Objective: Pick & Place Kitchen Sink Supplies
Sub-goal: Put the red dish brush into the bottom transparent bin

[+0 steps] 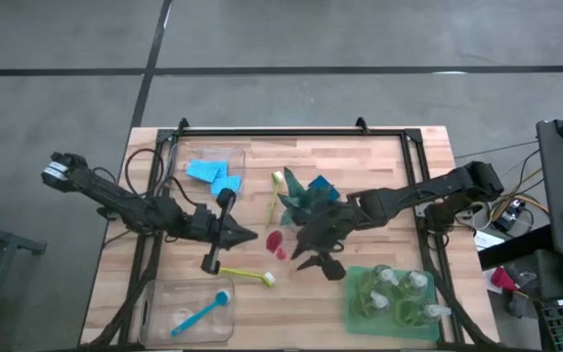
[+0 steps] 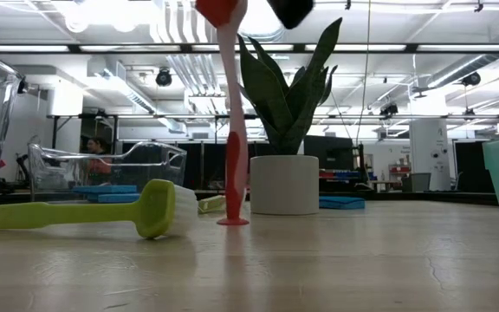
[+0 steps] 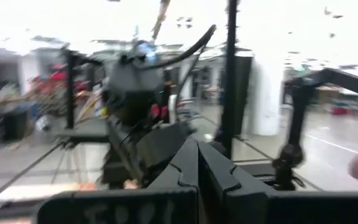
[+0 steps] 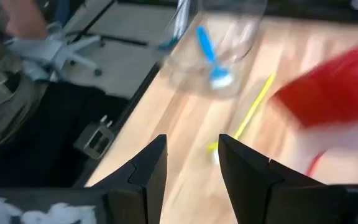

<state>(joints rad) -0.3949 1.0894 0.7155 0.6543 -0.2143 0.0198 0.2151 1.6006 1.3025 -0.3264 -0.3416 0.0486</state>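
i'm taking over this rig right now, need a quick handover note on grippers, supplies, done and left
Left gripper: shut, empty, mid-table.
Right gripper: fingers apart, nothing seen between them, beside the red-pink long-handled brush, which stands upright on the table.
Done: blue long-handled brush in the near clear bin; flat blue sponges in the far clear bin; clear pump bottles in the green tray.
Left: red-pink brush, two yellow-green brushes and a blue sponge by the plant, loose on the table.

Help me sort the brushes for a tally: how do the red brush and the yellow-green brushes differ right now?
The red brush stands upright with one end on the table; the yellow-green brushes lie flat. The red brush rises out of the low view's top, near the right gripper; the yellow-green brushes lie on their own, untouched. All are slim, long-handled brushes.
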